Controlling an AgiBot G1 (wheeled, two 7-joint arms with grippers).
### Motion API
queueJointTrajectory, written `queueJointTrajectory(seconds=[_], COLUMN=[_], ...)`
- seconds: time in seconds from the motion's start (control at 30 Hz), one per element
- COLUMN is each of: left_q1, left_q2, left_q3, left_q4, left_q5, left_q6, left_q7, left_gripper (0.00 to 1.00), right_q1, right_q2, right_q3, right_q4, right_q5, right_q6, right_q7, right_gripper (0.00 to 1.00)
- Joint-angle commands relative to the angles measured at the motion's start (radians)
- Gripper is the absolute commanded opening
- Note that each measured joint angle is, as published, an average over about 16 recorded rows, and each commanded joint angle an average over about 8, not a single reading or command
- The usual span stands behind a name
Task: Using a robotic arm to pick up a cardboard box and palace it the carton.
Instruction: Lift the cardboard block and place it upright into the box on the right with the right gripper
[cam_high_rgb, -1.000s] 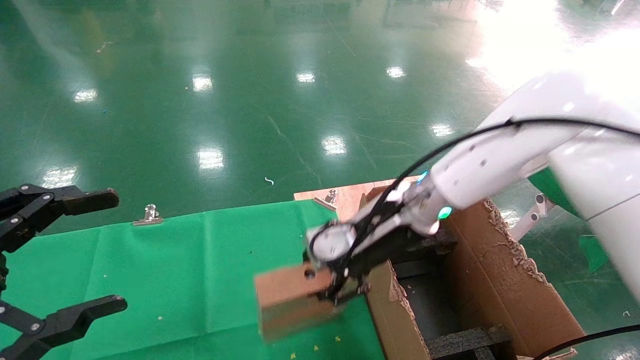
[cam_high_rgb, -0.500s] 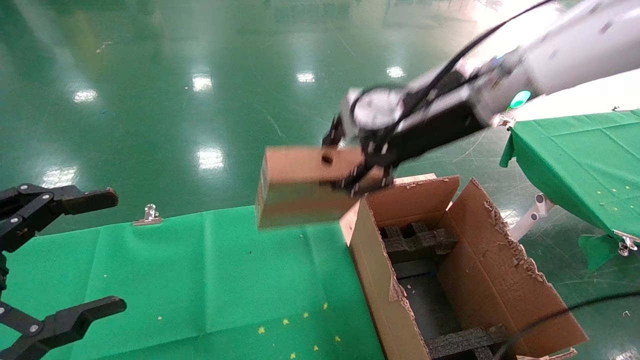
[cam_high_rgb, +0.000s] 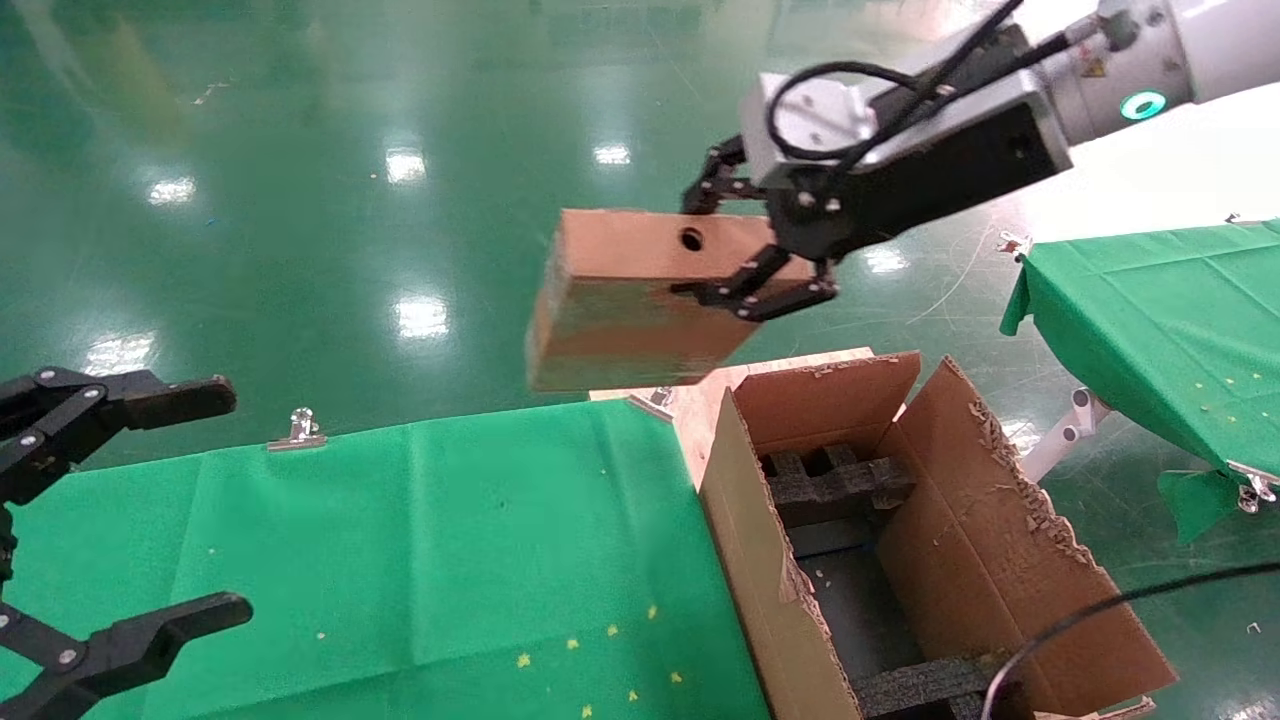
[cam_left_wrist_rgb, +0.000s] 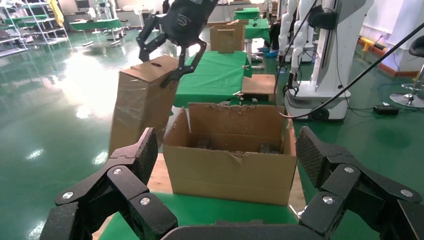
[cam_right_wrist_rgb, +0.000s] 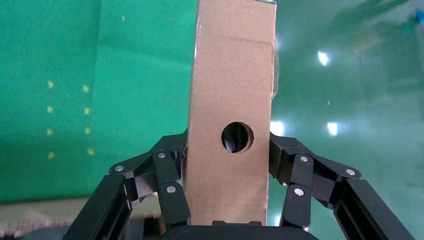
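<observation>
Right tool (cam_high_rgb: 752, 248): closed on the cardboard box (cam_high_rgb: 640, 300), one finger on each long side, pressed flat against the cardboard.
Grip point: at the end of the box nearest the tool, level with the round hole (cam_right_wrist_rgb: 237, 137) in the face that looks toward the wrist.
Cardboard box: in the air, clear of every surface, tilted, reaching away from the tool toward the robot's left; clear tape shines along its edges.
Robotic arm (cam_high_rgb: 1120, 60): white, teal ring lit, coming in from the robot's right, with the grey camera block (cam_high_rgb: 810, 118) and black cables just behind the tool.
Carton (cam_high_rgb: 900, 540): below the tool and nearer the robot, flaps open and ragged, black foam inserts (cam_high_rgb: 830, 480) inside; well apart from the held box.
Worktop (cam_high_rgb: 400, 560): green-clothed, below the box's far end, not touching it.
Left tool (cam_high_rgb: 110, 520): fingers spread wide, holding nothing, off at the robot's left over the worktop's edge.
</observation>
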Motion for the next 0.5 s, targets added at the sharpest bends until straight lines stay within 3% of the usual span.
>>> queueJointTrajectory(seconds=[0.03, 0.5], left_q1=[0.000, 0.000], left_q2=[0.000, 0.000], left_q3=[0.000, 0.000], left_q4=[0.000, 0.000], left_q5=[0.000, 0.000], left_q6=[0.000, 0.000], left_q7=[0.000, 0.000], left_gripper=[1.00, 1.00], right_q1=[0.009, 0.102], right_q2=[0.009, 0.201], right_q3=[-0.020, -0.189], right_q4=[-0.014, -0.023], right_q5=[0.006, -0.020], right_q6=[0.000, -0.002], right_q7=[-0.012, -0.002], right_gripper=[0.00, 0.00])
